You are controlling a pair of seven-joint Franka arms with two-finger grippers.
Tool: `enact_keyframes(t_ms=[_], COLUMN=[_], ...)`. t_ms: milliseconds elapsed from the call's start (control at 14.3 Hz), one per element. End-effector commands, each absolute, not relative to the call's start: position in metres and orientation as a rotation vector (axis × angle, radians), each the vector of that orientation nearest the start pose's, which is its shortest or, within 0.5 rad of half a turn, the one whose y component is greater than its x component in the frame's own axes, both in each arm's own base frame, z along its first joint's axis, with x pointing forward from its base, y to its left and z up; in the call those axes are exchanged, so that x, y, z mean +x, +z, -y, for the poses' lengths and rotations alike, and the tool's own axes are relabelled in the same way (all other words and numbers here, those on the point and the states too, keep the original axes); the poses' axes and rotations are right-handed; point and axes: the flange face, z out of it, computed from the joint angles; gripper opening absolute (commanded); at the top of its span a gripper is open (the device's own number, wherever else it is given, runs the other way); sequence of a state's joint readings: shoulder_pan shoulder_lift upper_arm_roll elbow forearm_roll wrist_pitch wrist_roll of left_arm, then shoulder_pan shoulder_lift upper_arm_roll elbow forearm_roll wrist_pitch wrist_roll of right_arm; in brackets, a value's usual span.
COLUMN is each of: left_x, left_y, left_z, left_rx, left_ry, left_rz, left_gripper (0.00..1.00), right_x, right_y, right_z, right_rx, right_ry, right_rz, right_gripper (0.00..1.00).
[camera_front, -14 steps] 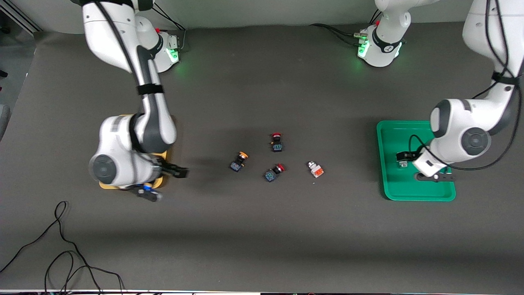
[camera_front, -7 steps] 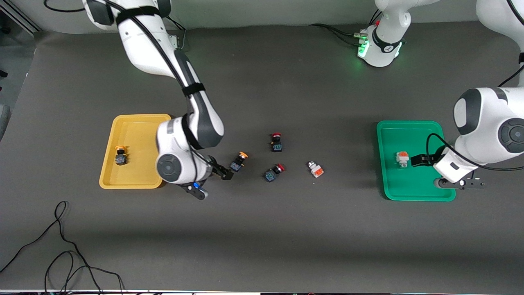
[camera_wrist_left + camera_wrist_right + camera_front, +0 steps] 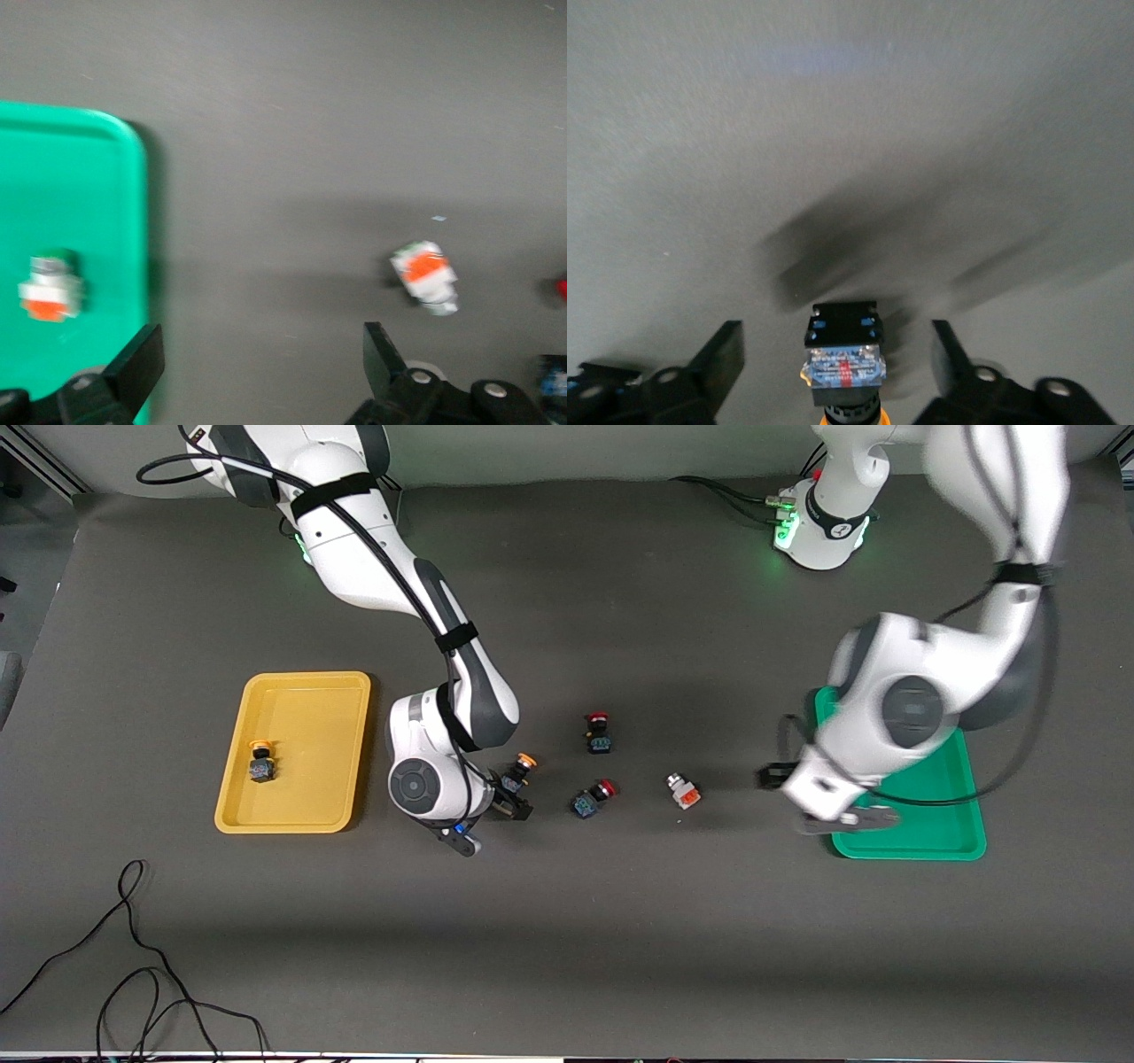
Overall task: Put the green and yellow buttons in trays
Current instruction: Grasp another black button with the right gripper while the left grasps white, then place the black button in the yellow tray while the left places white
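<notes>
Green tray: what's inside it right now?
The left wrist view shows one white-and-orange button inside the green tray. From the front, the left arm covers most of the tray.

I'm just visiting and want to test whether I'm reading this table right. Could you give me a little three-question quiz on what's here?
1. True or false: the yellow tray holds a yellow button.
2. How many red buttons lie on the table?
3. The right gripper has its open fingers either side of: A) a red button, B) a yellow button, C) nothing.

Key:
1. True.
2. Two: one farther from the front camera, one nearer.
3. B. Not yet gripped. Meanwhile the left gripper, open, is over the table beside the green tray, with a green button ahead of it.
</notes>
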State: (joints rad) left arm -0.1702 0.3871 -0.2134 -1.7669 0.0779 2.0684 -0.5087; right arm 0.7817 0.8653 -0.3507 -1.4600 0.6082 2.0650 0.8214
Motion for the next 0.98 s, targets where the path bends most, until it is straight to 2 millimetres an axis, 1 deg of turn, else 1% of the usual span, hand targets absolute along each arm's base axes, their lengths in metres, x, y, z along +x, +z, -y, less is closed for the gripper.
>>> enact_keyframes(t_ms=[0,70,140,209,279,349,419,488,558,628,698,767,837,907], left_x=[0.601,0.603,0.602,0.605,0.606,0.605,0.605,0.604,0.603,0.603,0.602,0.597,0.594,0.591], left_y=[0.327,0.315,0.3,0.288,0.277,0.264,0.251,0.239,0.225,0.215,0.204,0.193,0.184,0.18], left_z=[0.285,0.296,0.308,0.312,0.315,0.32,0.323,0.328,0.329,0.33,0.332,0.337,0.339,0.342], left_rx=[-3.105,-3.09,-3.071,-3.065,-3.061,-3.055,-3.051,-3.055,-3.054,-3.059,-3.062,-3.061,-3.055,-3.051], left_ry=[0.124,0.137,0.156,0.154,0.149,0.146,0.141,0.134,0.139,0.133,0.132,0.142,0.154,0.162], left_rz=[0.328,0.418,0.492,0.555,0.609,0.659,0.688,0.693,0.703,0.716,0.719,0.707,0.698,0.688], left_gripper=[1.0,1.0,1.0,1.0,1.0,1.0,1.0,1.0,1.0,1.0,1.0,1.0,0.99,0.87], right_x=[0.604,0.604,0.603,0.602,0.603,0.61,0.618,0.623,0.632,0.64,0.648,0.65,0.65,0.645], right_y=[0.165,0.163,0.161,0.162,0.167,0.177,0.192,0.21,0.235,0.262,0.297,0.325,0.347,0.365], right_z=[-0.362,-0.362,-0.361,-0.358,-0.358,-0.35,-0.338,-0.323,-0.295,-0.269,-0.234,-0.201,-0.171,-0.14], right_rx=[-2.829,-2.829,-2.831,-2.83,-2.824,-2.811,-2.798,-2.797,-2.796,-2.808,-2.812,-2.821,-2.83,-2.857], right_ry=[0.457,0.461,0.468,0.481,0.475,0.457,0.46,0.499,0.531,0.54,0.535,0.561,0.577,0.605], right_rz=[-1.019,-1.021,-1.023,-1.031,-1.03,-1.044,-1.052,-1.047,-1.06,-1.019,-0.992,-0.951,-0.901,-0.829], right_gripper=[0.04,0.0,0.0,0.0,0.0,0.0,0.0,0.0,0.0,0.0,0.0,0.0,0.0,0.0])
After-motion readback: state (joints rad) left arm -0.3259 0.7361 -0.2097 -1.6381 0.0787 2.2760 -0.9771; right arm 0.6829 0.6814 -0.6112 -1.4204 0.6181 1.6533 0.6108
